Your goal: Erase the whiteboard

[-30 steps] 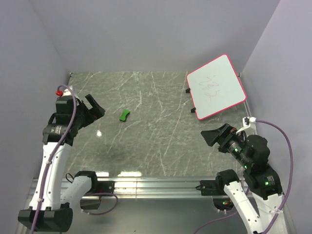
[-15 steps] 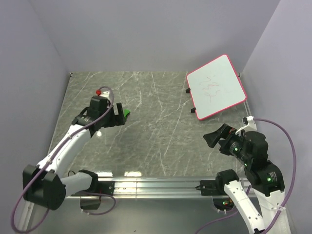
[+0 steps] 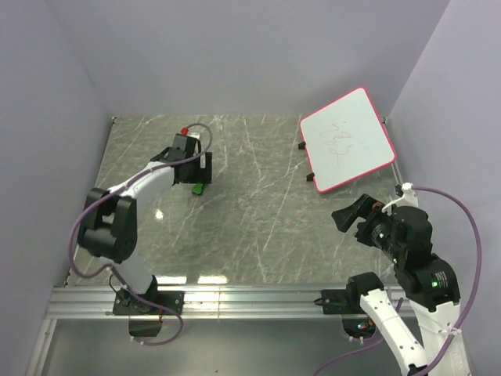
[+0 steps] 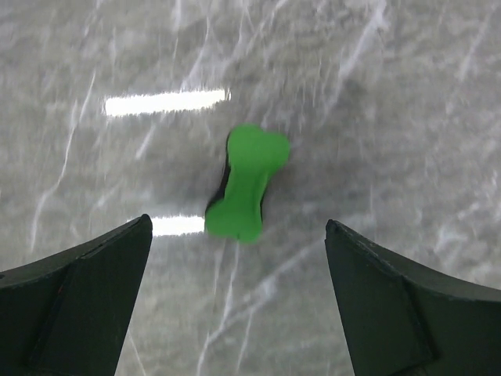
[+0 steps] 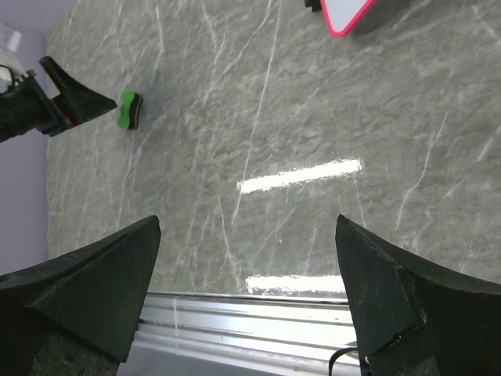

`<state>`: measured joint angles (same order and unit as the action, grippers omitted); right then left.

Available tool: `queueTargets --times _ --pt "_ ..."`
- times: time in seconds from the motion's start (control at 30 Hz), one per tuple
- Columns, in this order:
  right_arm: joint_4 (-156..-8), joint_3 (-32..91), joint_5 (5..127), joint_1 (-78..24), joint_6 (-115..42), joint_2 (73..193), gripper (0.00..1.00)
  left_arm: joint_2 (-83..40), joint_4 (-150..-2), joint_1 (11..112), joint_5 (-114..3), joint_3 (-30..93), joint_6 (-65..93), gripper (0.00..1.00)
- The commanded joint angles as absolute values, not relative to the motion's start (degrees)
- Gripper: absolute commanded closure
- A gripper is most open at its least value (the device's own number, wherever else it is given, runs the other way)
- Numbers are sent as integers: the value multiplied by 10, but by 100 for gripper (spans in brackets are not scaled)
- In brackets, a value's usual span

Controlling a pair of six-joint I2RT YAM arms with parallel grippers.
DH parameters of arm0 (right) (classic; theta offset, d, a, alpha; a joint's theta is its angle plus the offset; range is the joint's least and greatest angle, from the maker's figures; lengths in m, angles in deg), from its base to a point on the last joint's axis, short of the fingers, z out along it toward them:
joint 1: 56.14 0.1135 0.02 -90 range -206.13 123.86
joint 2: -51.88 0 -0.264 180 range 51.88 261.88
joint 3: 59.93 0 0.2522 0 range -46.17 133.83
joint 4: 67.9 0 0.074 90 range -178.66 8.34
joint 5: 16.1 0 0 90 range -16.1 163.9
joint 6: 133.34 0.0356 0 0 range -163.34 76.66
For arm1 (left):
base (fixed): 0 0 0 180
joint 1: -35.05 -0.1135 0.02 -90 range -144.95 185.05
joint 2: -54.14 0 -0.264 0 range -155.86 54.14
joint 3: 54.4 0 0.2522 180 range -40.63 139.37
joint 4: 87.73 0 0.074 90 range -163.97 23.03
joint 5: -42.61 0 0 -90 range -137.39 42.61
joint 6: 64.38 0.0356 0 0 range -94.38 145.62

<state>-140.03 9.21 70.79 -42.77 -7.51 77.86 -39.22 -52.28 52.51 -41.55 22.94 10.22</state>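
Glossy grey veined marble bench (image 3: 258, 219), plain lilac walls (image 3: 235, 55). Pink-rimmed whiteboard (image 3: 347, 139) with red scribbles sits at 2 o'clock. Bone-shaped green block (image 4: 244, 182) at 10, under the wide-open left tool (image 4: 238, 223); right tool (image 5: 247, 219) is wide too.

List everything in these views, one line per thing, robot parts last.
whiteboard: one, white with a red-pink rim and red scribbles, far right corner of the table.
black supports: two, black, at the whiteboard's left edge.
green block: one, green with a dark underside, left half of the table.
table: one, grey marble pattern.
metal rail: one, silver, along the table's near edge.
left gripper: one, black, open, over the green block, not gripping it.
right gripper: one, black, open and empty, above the table's near right part.
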Motion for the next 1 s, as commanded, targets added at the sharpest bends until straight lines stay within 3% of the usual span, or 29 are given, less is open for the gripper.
queueTargets --times 0.0,0.13,0.33,0.63,0.7,0.73,0.97 --pt "-1403 118 738 -424 -66 788 0 -445 -543 527 -399 291 140 2" --pt "-1398 127 776 -423 -54 791 0 -515 -536 525 -412 326 140 8" --pt "-1387 233 847 -424 -61 849 0 -577 -517 525 -412 364 122 28" --pt "-1325 432 997 -434 -102 1107 0 -585 -544 524 -456 328 99 71" --pt "-1305 473 984 -457 -103 1152 0 -590 -539 523 -455 328 95 95" --pt "-1301 487 976 -472 -99 1193 0 -591 -533 523 -454 331 88 100" --pt "-1260 569 873 -592 -56 1357 2 -563 -497 526 -463 376 53 100"
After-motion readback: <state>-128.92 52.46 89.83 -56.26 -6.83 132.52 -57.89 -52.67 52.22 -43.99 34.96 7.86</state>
